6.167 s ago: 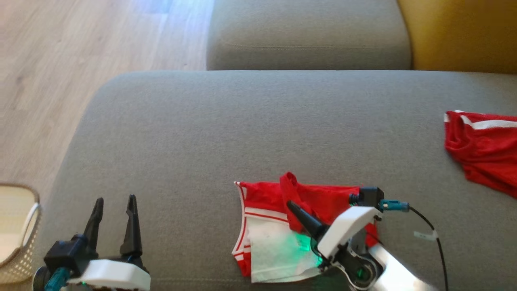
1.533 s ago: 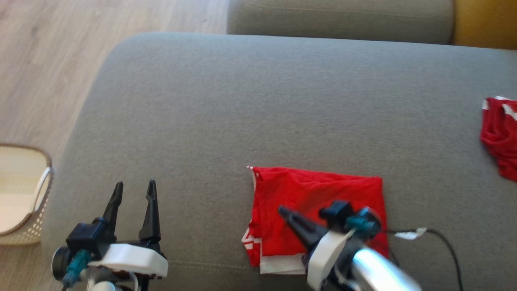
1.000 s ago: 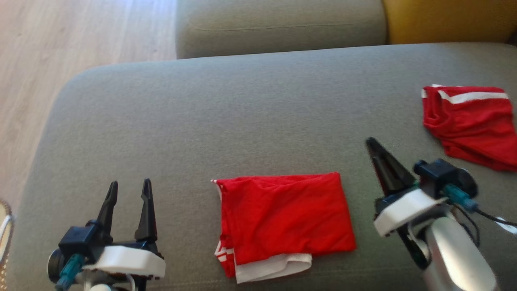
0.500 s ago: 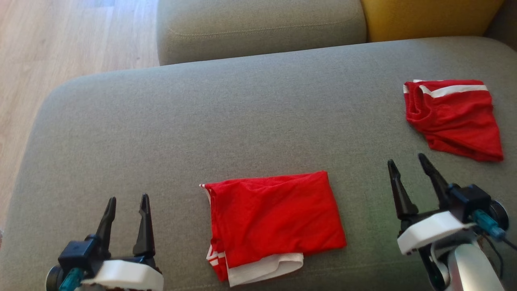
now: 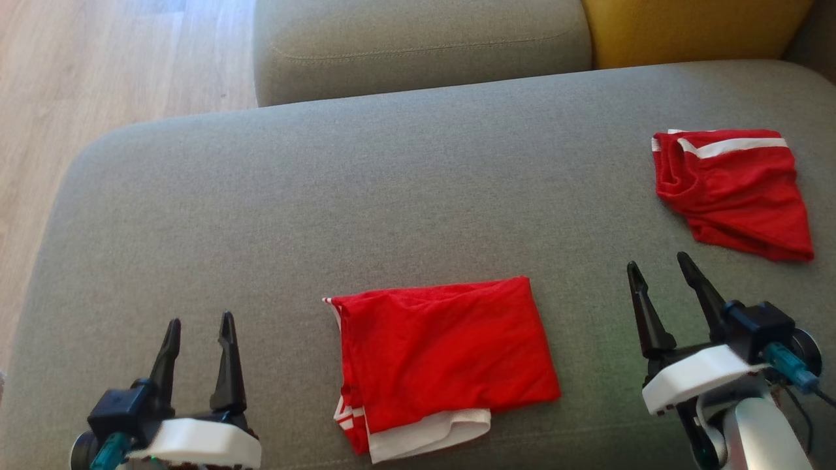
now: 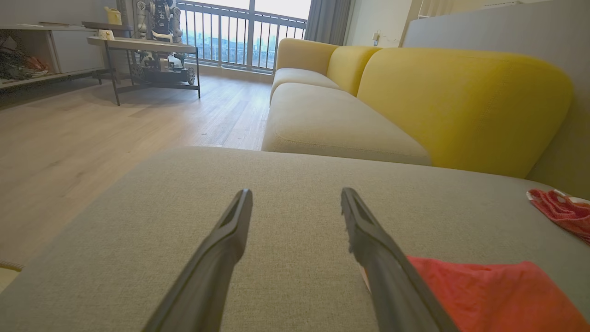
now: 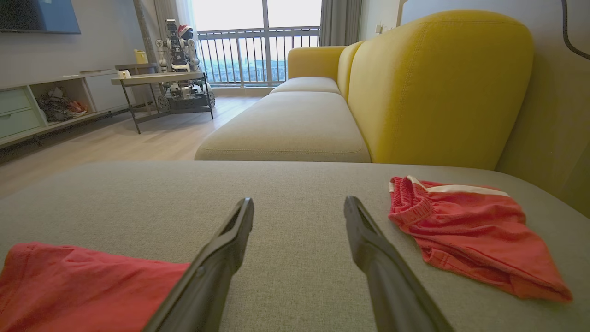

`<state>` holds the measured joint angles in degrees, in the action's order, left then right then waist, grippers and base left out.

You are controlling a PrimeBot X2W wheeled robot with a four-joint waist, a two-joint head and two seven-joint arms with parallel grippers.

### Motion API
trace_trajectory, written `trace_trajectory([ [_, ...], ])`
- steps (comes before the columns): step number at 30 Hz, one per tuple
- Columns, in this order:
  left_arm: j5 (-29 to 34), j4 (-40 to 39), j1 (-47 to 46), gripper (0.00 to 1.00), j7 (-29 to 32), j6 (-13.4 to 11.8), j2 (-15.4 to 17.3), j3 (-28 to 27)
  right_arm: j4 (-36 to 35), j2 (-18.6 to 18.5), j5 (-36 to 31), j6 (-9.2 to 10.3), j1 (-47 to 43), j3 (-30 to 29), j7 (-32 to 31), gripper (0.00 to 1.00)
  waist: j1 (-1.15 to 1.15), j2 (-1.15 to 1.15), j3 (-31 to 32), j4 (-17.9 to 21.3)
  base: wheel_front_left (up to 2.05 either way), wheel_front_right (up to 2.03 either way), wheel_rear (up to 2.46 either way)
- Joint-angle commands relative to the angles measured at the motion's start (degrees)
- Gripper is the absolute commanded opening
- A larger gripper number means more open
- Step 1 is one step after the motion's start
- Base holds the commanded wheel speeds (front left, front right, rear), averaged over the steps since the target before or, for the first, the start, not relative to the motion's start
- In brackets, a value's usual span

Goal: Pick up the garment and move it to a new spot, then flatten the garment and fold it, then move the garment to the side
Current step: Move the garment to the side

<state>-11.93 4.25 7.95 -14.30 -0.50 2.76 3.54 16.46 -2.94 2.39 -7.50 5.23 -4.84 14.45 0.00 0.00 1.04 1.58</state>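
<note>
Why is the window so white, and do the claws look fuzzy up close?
Right wrist view: daylight washes the window out to white, and the right claw goes soft toward the bottom edge. Left wrist view: same bright window, left claw soft near the camera. Head view: even light, the folded red garment looks sharp.

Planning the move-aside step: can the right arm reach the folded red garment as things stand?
Probably yes. The right end effector is open, just right of the folded garment, with bare cushion between them. The other red garment lies farther back, out of the path.
</note>
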Motion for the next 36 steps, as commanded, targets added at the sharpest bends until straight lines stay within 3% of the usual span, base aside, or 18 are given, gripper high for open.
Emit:
trace_trajectory([
  [1, -0.18, -1.87, -2.15, 1.00, -0.70, 0.03, 0.11, -1.48, -1.77, 0.05, 0.34, 0.01, 1.44, 1.58, 0.55, 1.00, 0.00, 0.00, 0.02, -0.10, 0.00, 0.00, 0.00],
  [22, -0.45, -1.70, -1.81, 1.00, -0.70, -0.29, 0.11, -1.71, -1.23, 0.06, 0.74, 0.01, 1.20, 2.05, 0.55, 1.00, 0.00, 0.00, -0.05, -0.35, 0.00, 0.00, 0.00],
  [31, -0.26, -0.98, -2.15, 1.00, -0.70, 0.06, 0.11, -0.99, 5.65, 0.06, 6.75, 0.01, 1.31, 11.89, 0.02, 1.00, 0.00, 0.00, -1.16, -1.51, 0.00, 0.00, 0.00],
  [36, 0.21, -0.66, -2.81, 1.00, -0.70, 0.56, 0.11, -1.25, 10.97, 0.06, 9.54, 0.01, 2.85, 12.67, -1.69, 1.00, 0.00, 0.00, -2.22, -2.85, 0.00, 0.00, 0.00],
])
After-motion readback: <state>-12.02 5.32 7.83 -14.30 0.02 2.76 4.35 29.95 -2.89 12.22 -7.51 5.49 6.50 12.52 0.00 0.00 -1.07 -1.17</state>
